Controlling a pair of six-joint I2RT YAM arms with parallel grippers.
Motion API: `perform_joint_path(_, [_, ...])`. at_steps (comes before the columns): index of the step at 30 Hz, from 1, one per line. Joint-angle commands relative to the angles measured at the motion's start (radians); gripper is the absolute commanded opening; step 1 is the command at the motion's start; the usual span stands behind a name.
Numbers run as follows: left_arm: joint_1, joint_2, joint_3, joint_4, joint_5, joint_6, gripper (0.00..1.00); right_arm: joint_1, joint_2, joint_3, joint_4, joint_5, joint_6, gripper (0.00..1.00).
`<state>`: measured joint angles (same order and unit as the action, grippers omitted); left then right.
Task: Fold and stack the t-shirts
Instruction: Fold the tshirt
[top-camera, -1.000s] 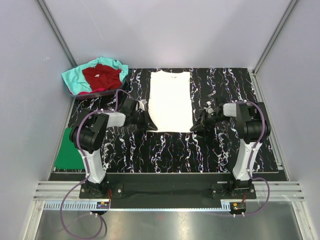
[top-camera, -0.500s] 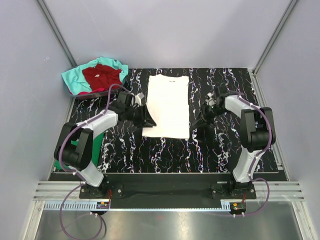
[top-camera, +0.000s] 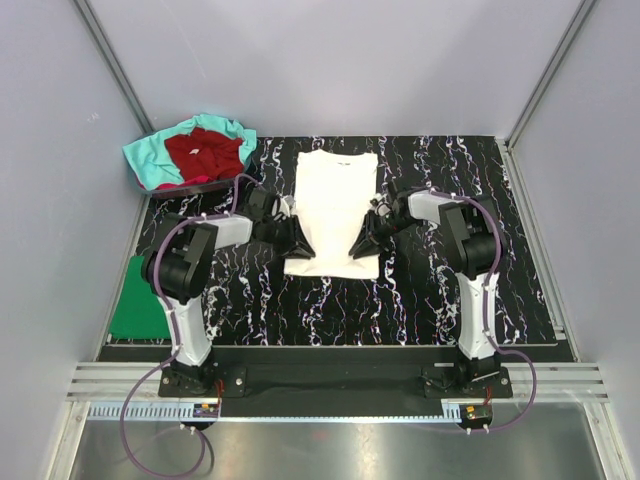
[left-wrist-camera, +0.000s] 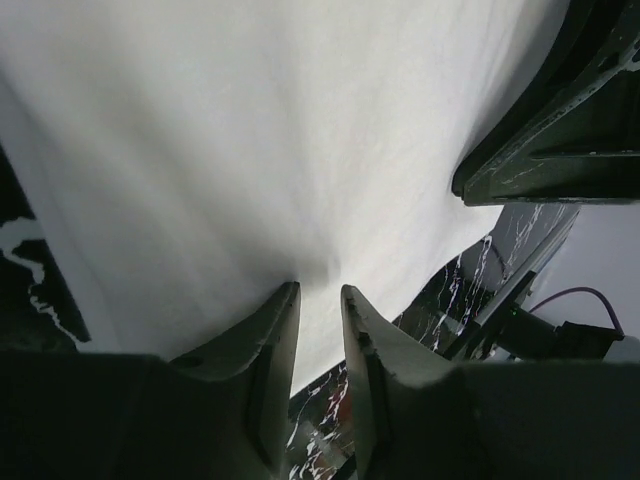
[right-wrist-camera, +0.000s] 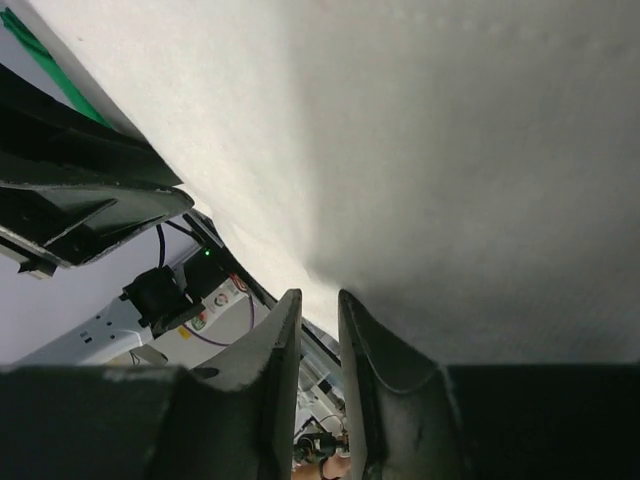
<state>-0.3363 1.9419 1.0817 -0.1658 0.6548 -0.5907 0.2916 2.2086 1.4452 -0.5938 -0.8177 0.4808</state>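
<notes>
Found left gripper (top-camera: 303, 244) and right gripper (top-camera: 359, 244), jaws narrowly gapped, flanking white t-shirt (top-camera: 337, 195), apparently for folding; actual grip cannot be told.

This is a robotics lab test cell. Plain pale panel walls (top-camera: 340, 60) box in a black, white-veined tabletop (top-camera: 430, 290). Aluminium rails (top-camera: 330, 385) run along the near edge, and purple cables (top-camera: 128, 430) loop from two bolted arm bases (top-camera: 190, 372).
</notes>
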Motion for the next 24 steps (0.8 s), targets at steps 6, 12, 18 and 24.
perform_joint_path(6, [-0.027, -0.194, -0.282, 0.048, -0.078, -0.024, 0.31, 0.004, -0.147, -0.340, 0.146, -0.017, 0.013, 0.28])
perform_joint_path(12, [-0.131, -0.439, -0.431, -0.001, -0.078, -0.089, 0.31, 0.006, -0.357, -0.532, 0.140, -0.024, 0.025, 0.29])
perform_joint_path(18, [-0.145, -0.593, -0.280, -0.177, -0.132, -0.074, 0.41, -0.058, -0.394, -0.357, 0.190, -0.031, 0.145, 0.39])
perform_joint_path(24, [-0.145, -0.563, -0.141, -0.224, -0.135, -0.037, 0.42, -0.118, -0.086, 0.119, 0.183, 0.014, 0.205, 0.19])
